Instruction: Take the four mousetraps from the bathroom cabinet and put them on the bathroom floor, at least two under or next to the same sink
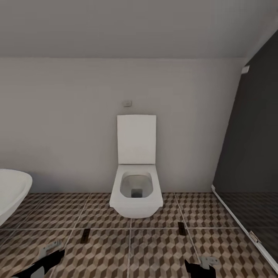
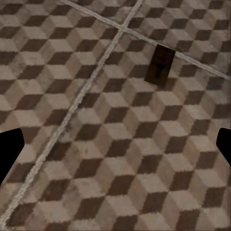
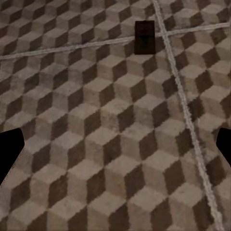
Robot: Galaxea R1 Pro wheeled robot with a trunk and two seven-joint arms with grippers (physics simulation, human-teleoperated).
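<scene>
Two mousetraps lie flat on the cube-patterned bathroom floor (image 1: 154,251), one at the left (image 1: 85,235) and one at the right (image 1: 181,228), both in front of the toilet. The left wrist view looks down at the left mousetrap (image 2: 160,65), well beyond my left gripper (image 2: 115,149). That gripper is open and holds nothing. My right gripper (image 3: 115,149) is open and empty too, and the right mousetrap (image 3: 144,37) lies on the tiles ahead of it. Both grippers hang low at the head view's bottom edge, left (image 1: 44,262) and right (image 1: 199,267). The cabinet is out of view.
A white toilet (image 1: 136,189) with its lid up stands against the far wall, straight ahead. The rounded white end of the bathroom sink juts in at the left. A dark glass shower screen (image 1: 251,173) with a white floor rail closes the right side.
</scene>
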